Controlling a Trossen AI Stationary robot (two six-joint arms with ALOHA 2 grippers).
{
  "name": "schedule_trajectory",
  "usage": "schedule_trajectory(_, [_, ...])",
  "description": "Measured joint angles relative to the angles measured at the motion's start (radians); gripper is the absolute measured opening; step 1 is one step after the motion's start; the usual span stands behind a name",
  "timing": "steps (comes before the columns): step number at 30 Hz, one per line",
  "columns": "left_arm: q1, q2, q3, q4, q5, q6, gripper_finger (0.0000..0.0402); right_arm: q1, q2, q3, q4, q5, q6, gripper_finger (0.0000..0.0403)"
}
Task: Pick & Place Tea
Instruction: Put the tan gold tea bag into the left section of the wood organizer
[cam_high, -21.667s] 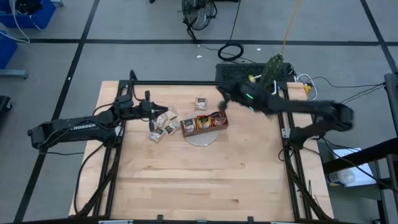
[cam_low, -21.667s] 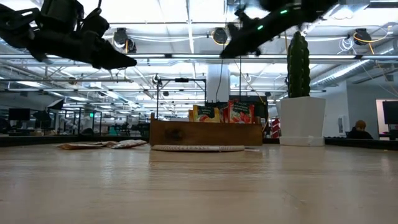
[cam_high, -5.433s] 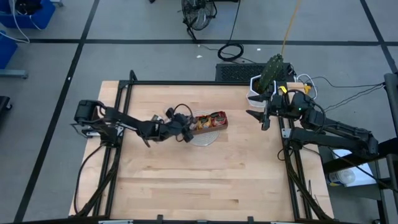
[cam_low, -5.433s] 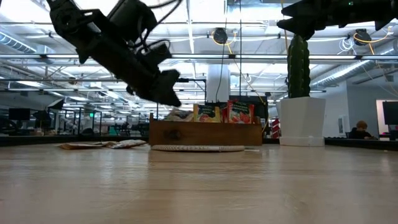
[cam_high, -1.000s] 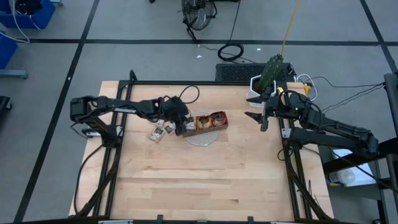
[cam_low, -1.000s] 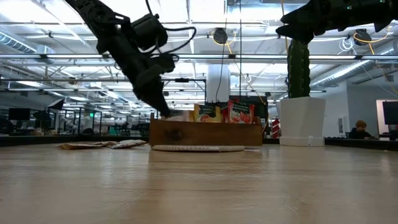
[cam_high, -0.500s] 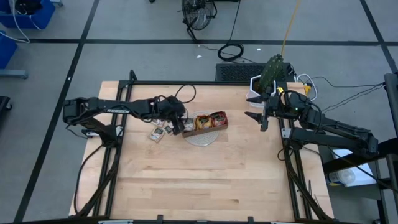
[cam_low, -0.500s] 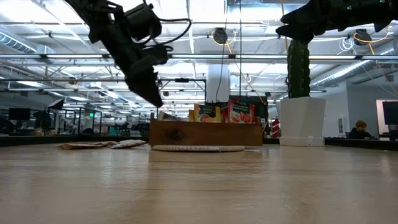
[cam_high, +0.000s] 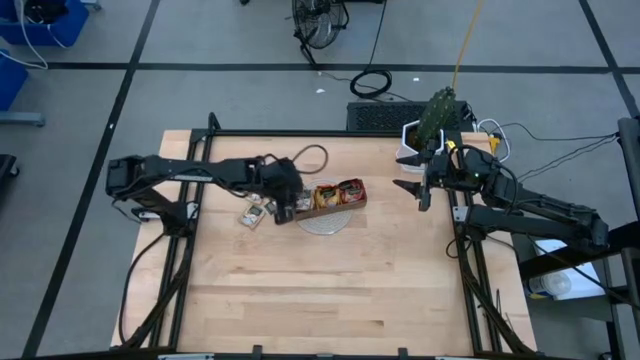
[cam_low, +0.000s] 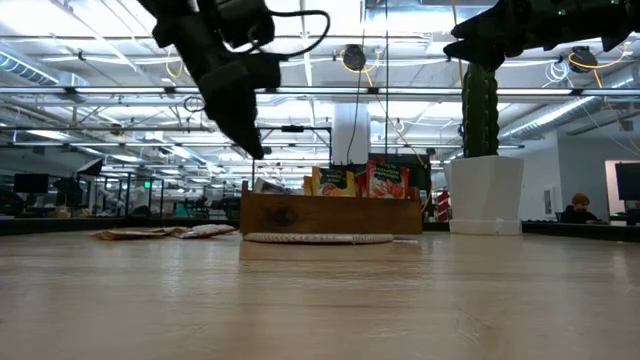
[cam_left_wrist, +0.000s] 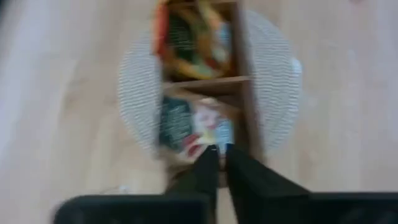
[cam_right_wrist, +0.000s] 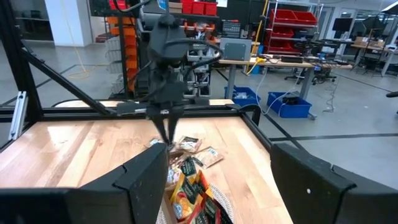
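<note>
The wooden tray (cam_high: 330, 197) stands on a round pale mat (cam_high: 325, 224) near the table's far middle. Its compartments hold tea: pale beige sachets (cam_left_wrist: 193, 121) at the left end, orange-yellow ones (cam_low: 330, 182) in the middle, red ones (cam_low: 385, 180) at the right end. More beige sachets (cam_high: 255, 212) lie flat on the table left of the tray. My left gripper (cam_low: 258, 152) hangs shut just above the tray's left compartment, pointing steeply down, with nothing between its fingers (cam_left_wrist: 205, 169). My right gripper (cam_high: 410, 186) waits open at the table's far right, level and well above it.
A white pot with a cactus (cam_low: 483, 190) stands at the table's far right corner, beside my right arm. A black frame (cam_high: 300, 133) runs along the table's far and side edges. Bare wood (cam_high: 330, 290) fills the near half of the table.
My left gripper has risen from the tray's left compartment, tipping a little more steeply downward. The beige sachet that stood at its fingertips has stayed behind in that compartment, lower than it was.
</note>
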Motion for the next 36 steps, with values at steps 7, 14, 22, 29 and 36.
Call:
schedule_trajectory(7, [-0.015,0.145,0.104,-0.057,0.035,0.050,0.0004,0.000,0.001,0.000,-0.003,0.000,-0.001,0.0260])
schedule_trajectory(14, [-0.026,0.280,0.181,-0.102,0.069,0.081,0.0002,0.000,0.002,0.000,-0.009,-0.003,-0.008,0.0260])
schedule_trajectory(22, [-0.020,0.368,0.211,-0.139,0.070,0.096,0.0001,0.000,0.002,0.000,-0.022,-0.003,-0.019,0.0260])
schedule_trajectory(29, [0.010,0.392,0.210,-0.157,0.094,0.094,0.0001,0.000,0.002,0.000,-0.022,-0.003,-0.026,0.0260])
schedule_trajectory(36, [0.016,0.404,0.210,-0.144,0.015,0.071,0.0001,0.000,0.002,0.000,-0.022,-0.004,-0.026,0.0260])
